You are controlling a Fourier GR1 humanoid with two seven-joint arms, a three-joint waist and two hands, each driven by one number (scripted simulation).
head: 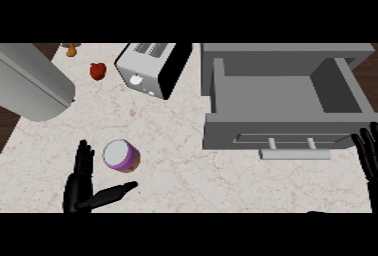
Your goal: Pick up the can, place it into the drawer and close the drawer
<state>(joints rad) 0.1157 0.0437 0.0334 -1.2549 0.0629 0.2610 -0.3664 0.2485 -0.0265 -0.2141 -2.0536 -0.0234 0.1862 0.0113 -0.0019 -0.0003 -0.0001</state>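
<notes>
Pale marbled table (221,182) fills my view, with an open grey metal drawer (221,135) standing empty. Left of the drawer's front and well apart from it, the purple can with a white lid (120,155) seems to stand on end, lid towards my camera. My left hand (80,186) is spread, fingers straight just left of the can, thumb below it. My right hand (366,156) rests open beside the drawer's front.

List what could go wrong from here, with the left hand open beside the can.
1. The left hand is open beside the can, not round it; closing could nudge the can away rather than grip it.
2. The drawer stands far to the right, so the carry is long, and the can might clip its front wall.
</notes>
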